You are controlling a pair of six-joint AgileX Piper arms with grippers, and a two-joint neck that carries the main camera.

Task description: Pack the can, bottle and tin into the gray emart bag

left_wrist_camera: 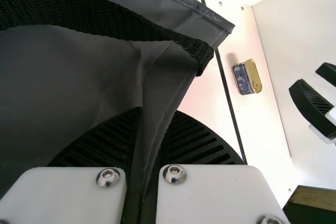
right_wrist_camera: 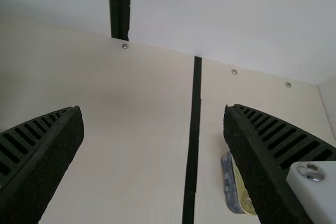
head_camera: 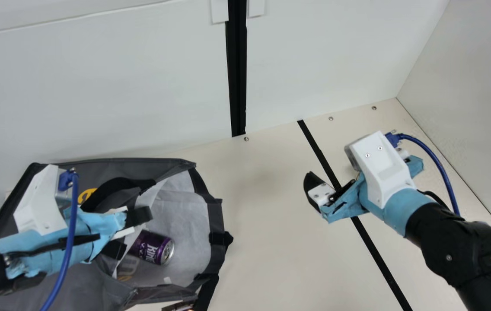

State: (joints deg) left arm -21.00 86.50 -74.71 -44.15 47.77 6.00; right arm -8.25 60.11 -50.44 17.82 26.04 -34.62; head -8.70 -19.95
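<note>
The gray bag [head_camera: 98,166] lies open at the left in the main view. Inside it is the purple can [head_camera: 152,248], with a clear plastic item [head_camera: 127,264], perhaps the bottle, partly hidden beside it. My left gripper [head_camera: 127,233] pinches the bag's near-side fabric; in the left wrist view that gripper [left_wrist_camera: 157,116] has the gray cloth [left_wrist_camera: 157,82] between its fingers. My right gripper [head_camera: 327,190] hangs over the table's right part, and in the right wrist view this gripper [right_wrist_camera: 152,114] is open and empty. The tin [left_wrist_camera: 247,77] stands on the table, partly behind one right finger [right_wrist_camera: 229,184].
A black strap [left_wrist_camera: 94,17] loops across the bag. A black stripe [head_camera: 373,244] crosses the cream table [head_camera: 263,207]. White walls [head_camera: 98,86] stand behind and at the right. A small dark item shows at the main view's bottom edge, and an orange one at its left edge.
</note>
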